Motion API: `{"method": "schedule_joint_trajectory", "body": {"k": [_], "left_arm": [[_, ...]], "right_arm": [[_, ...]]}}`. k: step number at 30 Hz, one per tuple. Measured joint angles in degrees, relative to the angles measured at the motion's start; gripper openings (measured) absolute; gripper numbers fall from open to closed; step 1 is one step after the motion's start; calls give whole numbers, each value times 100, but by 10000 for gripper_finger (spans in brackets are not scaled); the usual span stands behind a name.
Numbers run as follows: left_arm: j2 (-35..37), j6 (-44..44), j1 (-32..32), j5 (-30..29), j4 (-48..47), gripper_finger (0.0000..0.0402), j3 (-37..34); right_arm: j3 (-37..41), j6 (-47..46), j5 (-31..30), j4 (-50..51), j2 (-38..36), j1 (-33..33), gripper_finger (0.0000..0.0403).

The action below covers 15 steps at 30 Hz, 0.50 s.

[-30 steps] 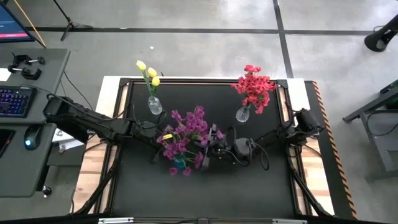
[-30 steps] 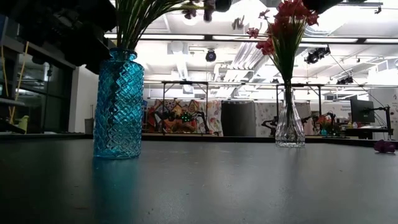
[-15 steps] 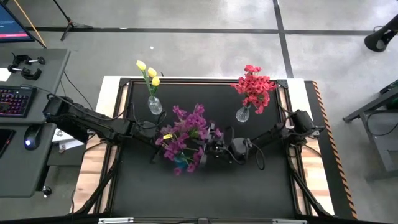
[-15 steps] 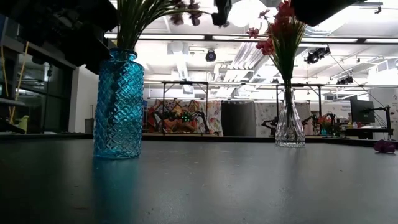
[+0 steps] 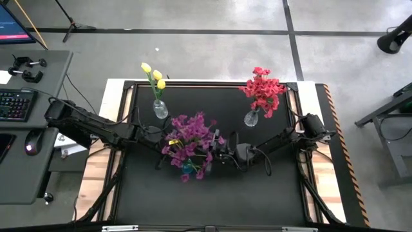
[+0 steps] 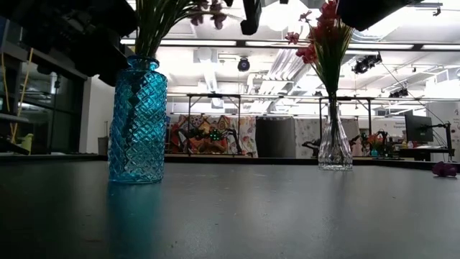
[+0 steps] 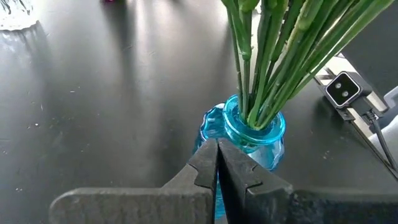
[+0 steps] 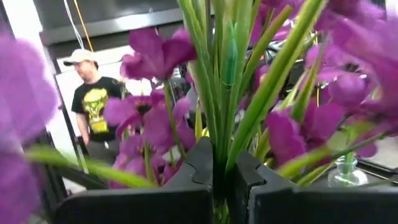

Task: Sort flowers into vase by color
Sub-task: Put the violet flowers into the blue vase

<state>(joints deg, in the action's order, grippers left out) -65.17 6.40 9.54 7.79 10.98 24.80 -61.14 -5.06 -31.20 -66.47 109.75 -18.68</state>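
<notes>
A blue glass vase (image 6: 137, 122) stands near the table's middle, and a bunch of purple flowers (image 5: 190, 138) rises out of its mouth (image 7: 254, 121) on green stems. One yellow bloom (image 5: 172, 141) sits among the purple ones. My left gripper (image 7: 216, 148) is shut, its tips close beside the vase's neck on the table's left side. My right gripper (image 8: 222, 163) reaches in from the table's right, high among the blooms, and is shut on a green stem. In the low view only its dark tip (image 6: 251, 13) shows. My left gripper has its shut fingertips (image 7: 205, 155) right at the blue vase's neck (image 7: 214, 124); I cannot tell whether they touch it. My right gripper pinches a green stem (image 8: 219, 146) of the purple bunch between its two fingers, up among the blooms and well above the vase's mouth. The fingers come about level from the table's right and lie across the stem, which stands roughly upright.
A clear vase (image 5: 159, 109) with yellow flowers (image 5: 153, 74) stands at the far left. A clear vase (image 6: 335, 144) with red flowers (image 5: 262, 87) stands at the far right. A loose purple bloom (image 6: 443, 168) lies on the table. A person (image 8: 93, 93) stands beyond the table.
My right gripper has moved a little toward the table's left and slightly down, staying shut. The purple blooms have shifted left with it and now bunch closer over the blue vase, which has stayed in place.
</notes>
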Motion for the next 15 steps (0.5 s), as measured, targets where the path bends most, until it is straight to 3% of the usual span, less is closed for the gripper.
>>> {"method": "schedule_joint_trajectory", "body": {"k": [15], "left_arm": [[-2,107,-4,-109,-4,0,0]], "right_arm": [[0,105,777,1208,0,26,0]]}}
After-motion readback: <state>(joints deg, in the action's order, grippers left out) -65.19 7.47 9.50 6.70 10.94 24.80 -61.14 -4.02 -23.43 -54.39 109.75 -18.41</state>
